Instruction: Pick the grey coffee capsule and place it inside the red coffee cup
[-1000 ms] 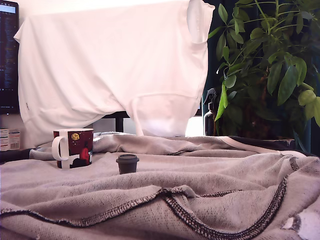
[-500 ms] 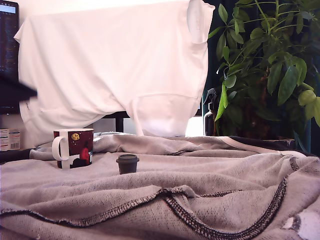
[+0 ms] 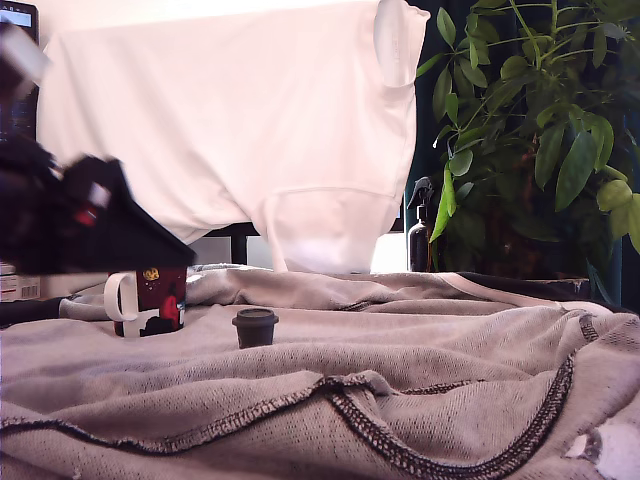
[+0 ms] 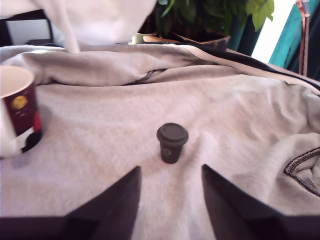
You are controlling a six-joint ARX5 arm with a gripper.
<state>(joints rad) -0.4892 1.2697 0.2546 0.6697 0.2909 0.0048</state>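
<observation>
The grey coffee capsule (image 3: 255, 327) (image 4: 172, 142) stands upright on the grey blanket, rim on top. The red coffee cup (image 3: 150, 300) (image 4: 17, 115) stands upright to the capsule's left in the exterior view, its white handle turned away from the capsule. My arm (image 3: 80, 215) is a dark blur at the exterior view's left, above the cup and hiding its rim. In the wrist view my gripper (image 4: 170, 177) is open, with two dark fingers (image 4: 122, 197) spread wide. The capsule sits beyond the fingertips, apart from them and roughly in line with the gap.
A rumpled grey blanket (image 3: 420, 380) with dark stitched hems covers the surface in folds. A white cloth (image 3: 230, 120) hangs behind. A leafy plant (image 3: 530, 130) and a dark spray bottle (image 3: 420, 230) stand at the back right of the exterior view. A monitor (image 3: 15, 60) is at far left.
My arm has come into the exterior view from the left, from nothing to a thin dark edge to a large blur over the cup. Capsule and cup have not moved.
</observation>
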